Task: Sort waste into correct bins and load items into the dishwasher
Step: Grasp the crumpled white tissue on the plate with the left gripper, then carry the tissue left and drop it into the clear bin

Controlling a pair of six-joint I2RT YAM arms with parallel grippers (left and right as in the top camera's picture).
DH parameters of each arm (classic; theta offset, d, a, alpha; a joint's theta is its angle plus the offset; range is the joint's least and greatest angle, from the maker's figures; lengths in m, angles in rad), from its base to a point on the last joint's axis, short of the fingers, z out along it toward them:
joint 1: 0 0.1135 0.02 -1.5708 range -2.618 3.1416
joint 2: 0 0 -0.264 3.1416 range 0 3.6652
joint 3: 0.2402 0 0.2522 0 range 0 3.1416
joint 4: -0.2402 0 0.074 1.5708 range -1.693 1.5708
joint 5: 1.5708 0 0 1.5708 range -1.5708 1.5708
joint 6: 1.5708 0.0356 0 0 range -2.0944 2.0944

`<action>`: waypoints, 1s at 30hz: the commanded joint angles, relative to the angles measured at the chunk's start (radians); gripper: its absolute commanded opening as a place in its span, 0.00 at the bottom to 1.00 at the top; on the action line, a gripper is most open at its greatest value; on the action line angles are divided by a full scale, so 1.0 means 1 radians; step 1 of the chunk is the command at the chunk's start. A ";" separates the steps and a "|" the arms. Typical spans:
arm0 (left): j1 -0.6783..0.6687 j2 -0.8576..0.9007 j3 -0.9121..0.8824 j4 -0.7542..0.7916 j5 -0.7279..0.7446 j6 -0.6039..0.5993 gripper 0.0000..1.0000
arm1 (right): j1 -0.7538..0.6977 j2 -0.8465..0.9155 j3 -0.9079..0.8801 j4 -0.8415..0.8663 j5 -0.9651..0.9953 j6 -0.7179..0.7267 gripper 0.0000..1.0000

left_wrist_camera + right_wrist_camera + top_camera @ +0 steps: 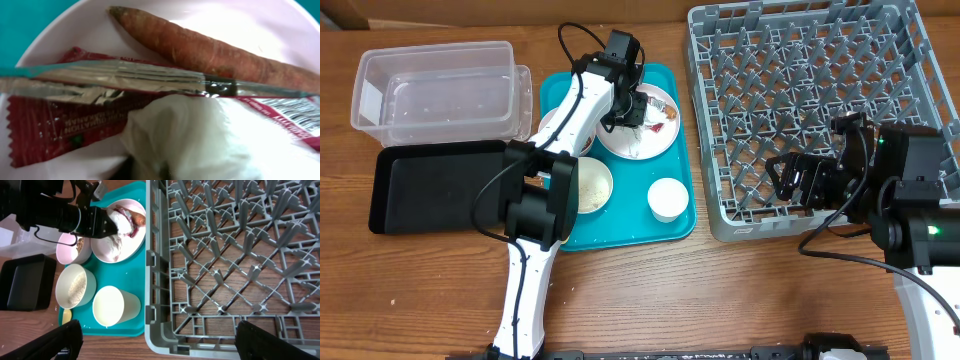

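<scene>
My left gripper [632,108] is down on the white round plate [655,140] and is shut on the crumpled white paper [200,135]. The red wrapper [45,130] and the carrot [215,55] lie on the same plate [90,20]. In the right wrist view the left gripper [102,222] holds the white lump at its tip. My right gripper [788,180] is open and empty, above the front part of the grey dish rack [800,60], its fingers wide apart [155,340]. The clear tub [435,90] and black tray [440,185] sit at the left.
The teal tray [620,230] holds a bowl of white rice [588,185], a small white cup [667,198], a bowl with brown food [70,250] partly under the left arm, and a bit of the yellow spoon [66,315]. The rack [225,255] holds no dishes.
</scene>
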 commanded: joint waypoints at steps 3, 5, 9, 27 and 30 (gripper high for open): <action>-0.012 0.031 0.015 -0.015 -0.013 -0.003 0.04 | -0.003 -0.003 0.027 0.000 -0.008 -0.004 1.00; -0.012 0.015 0.026 -0.035 -0.013 -0.004 0.04 | -0.003 -0.003 0.027 -0.006 -0.008 -0.004 1.00; -0.003 -0.033 0.108 -0.117 -0.010 -0.011 0.04 | -0.003 -0.004 0.026 -0.016 -0.007 -0.004 1.00; 0.443 -0.110 0.498 -0.397 -0.121 -0.011 0.04 | -0.003 -0.004 0.026 -0.034 -0.005 -0.004 1.00; 0.522 -0.109 0.465 -0.355 -0.117 -0.011 0.04 | -0.002 -0.004 0.026 -0.033 -0.005 -0.003 1.00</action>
